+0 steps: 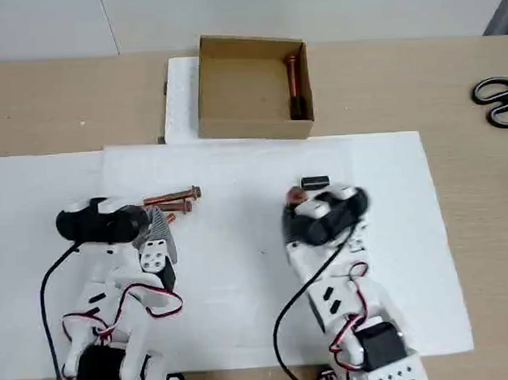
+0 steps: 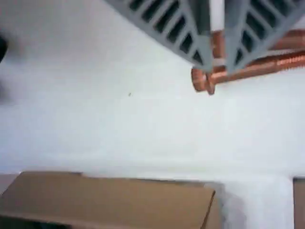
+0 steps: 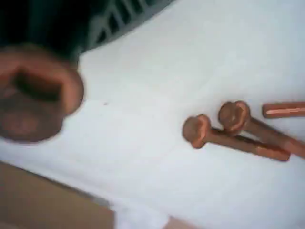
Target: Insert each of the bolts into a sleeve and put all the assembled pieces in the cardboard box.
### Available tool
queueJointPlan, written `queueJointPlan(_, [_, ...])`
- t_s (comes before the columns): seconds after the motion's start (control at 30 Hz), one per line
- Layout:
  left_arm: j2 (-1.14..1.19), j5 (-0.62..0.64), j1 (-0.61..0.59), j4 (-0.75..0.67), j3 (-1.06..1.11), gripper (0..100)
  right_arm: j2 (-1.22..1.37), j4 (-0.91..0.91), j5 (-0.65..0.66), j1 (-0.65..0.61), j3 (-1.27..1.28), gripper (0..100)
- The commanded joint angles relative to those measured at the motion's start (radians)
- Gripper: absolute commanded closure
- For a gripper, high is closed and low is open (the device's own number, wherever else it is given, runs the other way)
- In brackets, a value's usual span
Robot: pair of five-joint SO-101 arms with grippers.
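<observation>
Copper-orange bolts [image 1: 175, 199] gleaming at nine o'clock on the plain white paper [image 1: 240, 274]! Cardboard box [image 1: 252, 127], flat brown, up at twelve. Left gripper [image 2: 217, 67]: grey, slatted pattern. Black sleeve [image 1: 314, 182] near centre. Pale tan table [image 1: 67, 105], and black scissors [image 1: 497, 101] at three.

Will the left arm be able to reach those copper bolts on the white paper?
Probably yes. The left gripper hangs right above the copper bolts on the white paper, with nothing between them.
</observation>
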Motion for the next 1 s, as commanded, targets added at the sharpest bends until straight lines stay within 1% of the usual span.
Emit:
queueJointPlan(0.0, [-0.009,-0.005,-0.025,-0.025,0.053,99,0.101,0.068,-0.057,0.062,-0.206,99.5])
queueJointPlan(0.07, [-0.009,-0.008,-0.046,-0.025,0.090,99,0.206,0.094,-0.055,0.077,-0.299,99.5])
queueJointPlan(0.2, [-0.011,-0.012,-0.071,-0.026,0.107,99,0.435,0.088,-0.058,0.097,-0.463,99.5])
queueJointPlan(0.47, [-0.011,-0.012,-0.084,-0.021,0.110,99,0.938,-0.047,-0.058,0.097,-0.756,99.5])
queueJointPlan(0.6, [-0.011,-0.012,-0.084,-0.021,0.110,99,1.208,-0.087,-0.055,0.097,-0.933,99.5])
queueJointPlan(0.87, [-0.011,-0.014,-0.084,-0.020,0.097,99,1.627,-0.088,-0.055,0.096,-1.396,99.5])
queueJointPlan(0.97, [-0.011,-0.014,-0.084,0.025,0.058,99,1.759,-0.087,-0.055,0.097,-1.588,99.5])
